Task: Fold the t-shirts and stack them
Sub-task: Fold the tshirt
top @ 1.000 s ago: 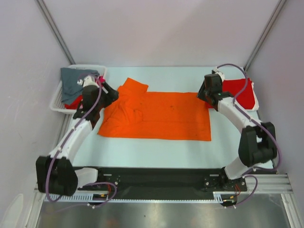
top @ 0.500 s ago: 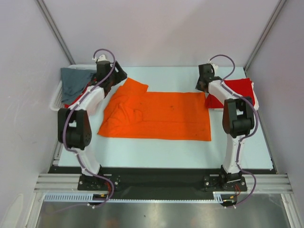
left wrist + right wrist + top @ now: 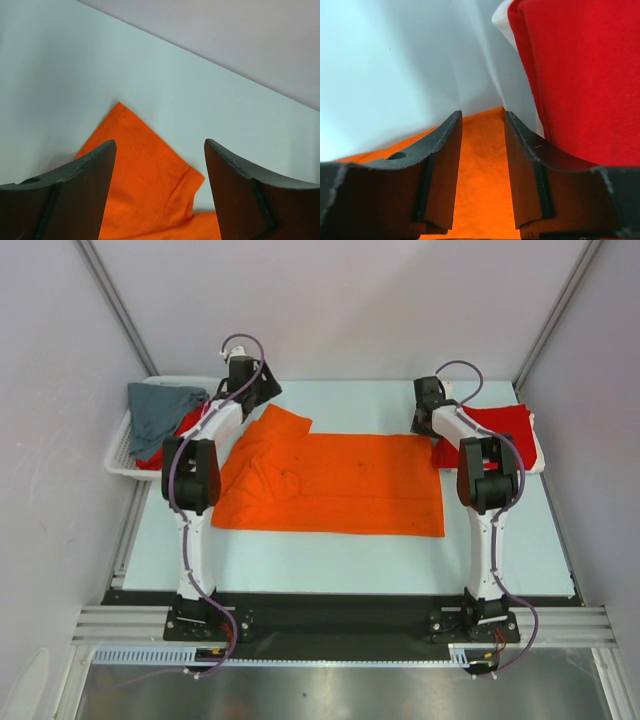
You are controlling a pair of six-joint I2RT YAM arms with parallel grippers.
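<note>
The left fingers (image 3: 75, 180) gape wide over the orange t-shirt's (image 3: 340, 485) 11 o'clock corner. The right fingers (image 3: 440, 165) stand narrow, holding nothing, over its 1 o'clock corner.

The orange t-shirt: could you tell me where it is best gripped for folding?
Take the orange t-shirt probably by its two far corners, from above: it lies flat on the table, one corner under the open left gripper, the other under the right gripper.

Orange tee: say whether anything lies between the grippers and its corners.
Nothing visible. The left gripper hangs open by the orange tee, at its left corner, the right gripper at its right corner; the red tee lies beside, not between.
</note>
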